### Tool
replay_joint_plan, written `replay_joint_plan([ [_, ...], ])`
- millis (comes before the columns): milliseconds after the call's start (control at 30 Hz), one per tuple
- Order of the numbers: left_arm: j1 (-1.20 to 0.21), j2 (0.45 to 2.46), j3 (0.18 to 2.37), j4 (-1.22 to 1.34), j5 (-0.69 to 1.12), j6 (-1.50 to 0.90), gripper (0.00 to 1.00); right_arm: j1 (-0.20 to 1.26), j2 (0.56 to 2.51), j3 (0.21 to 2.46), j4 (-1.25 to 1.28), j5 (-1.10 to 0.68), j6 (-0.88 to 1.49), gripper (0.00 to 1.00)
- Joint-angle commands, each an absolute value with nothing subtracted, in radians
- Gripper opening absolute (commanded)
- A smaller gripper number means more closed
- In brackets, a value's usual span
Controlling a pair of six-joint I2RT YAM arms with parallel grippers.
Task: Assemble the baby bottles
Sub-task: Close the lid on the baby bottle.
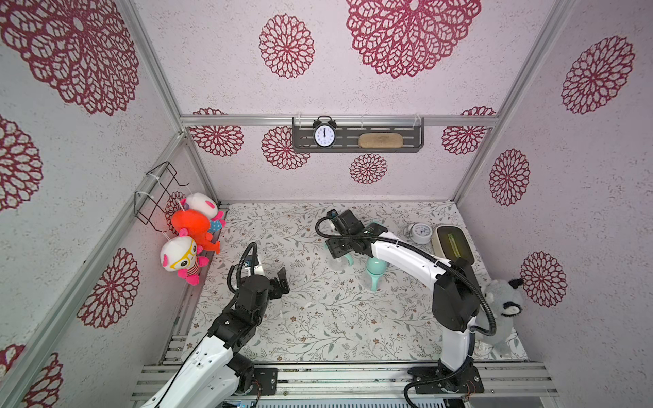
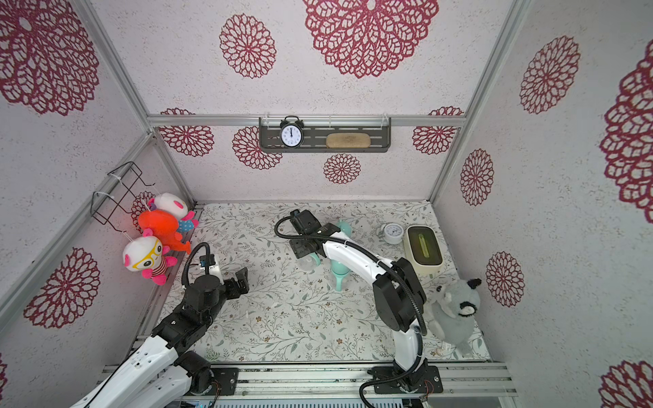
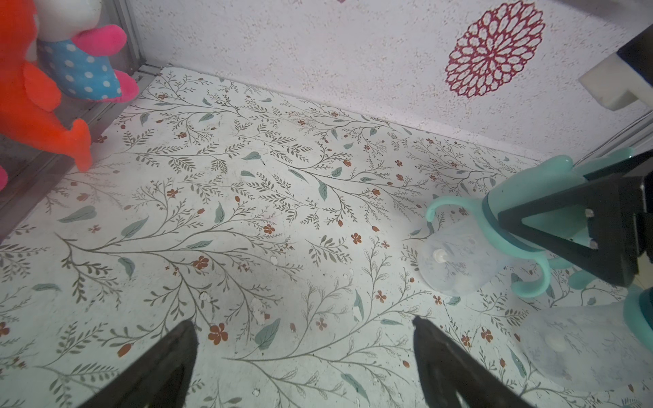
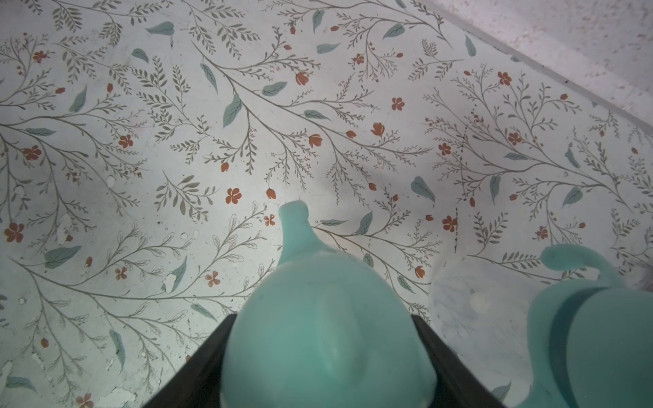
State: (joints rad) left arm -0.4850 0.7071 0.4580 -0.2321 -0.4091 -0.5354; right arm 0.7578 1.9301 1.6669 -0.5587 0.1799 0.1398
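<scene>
Baby bottles (image 1: 374,269): the right gripper's (image 4: 323,319) fingers (image 3: 600,197) pinch one by its mint cap (image 4: 318,275) — probably pressing it home on the collar (image 3: 489,208) — clear body (image 3: 456,261) tilted onto the mat (image 1: 318,318), far middle, two others just beside. Left gripper (image 3: 302,323) hangs spread wide, empty, well apart, likely waiting.

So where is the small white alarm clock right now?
In both top views the white alarm clock sits at the far right of the table, just left of the cream box.
</scene>
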Motion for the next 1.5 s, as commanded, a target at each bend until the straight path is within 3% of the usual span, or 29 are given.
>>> replay_joint_plan([
  [0,-0.477,0.709,0.461,-0.229,-0.417,-0.538,0.98,0.750,2.013,1.635,-0.745,0.207,0.120,0.71],
  [567,-0.476,0.699,0.460,-0.240,-0.414,-0.541,0.98,0.741,1.982,1.750,-0.687,0.213,0.089,0.73],
  [967,-0.476,0.698,0.471,-0.255,-0.413,-0.531,0.98,0.738,1.976,1.776,-0.656,0.183,0.075,0.82],
  [1467,-0.477,0.761,0.551,-0.297,-0.386,-0.499,0.98,0.738,1.815,1.752,-0.645,0.109,0.066,0.93],
])
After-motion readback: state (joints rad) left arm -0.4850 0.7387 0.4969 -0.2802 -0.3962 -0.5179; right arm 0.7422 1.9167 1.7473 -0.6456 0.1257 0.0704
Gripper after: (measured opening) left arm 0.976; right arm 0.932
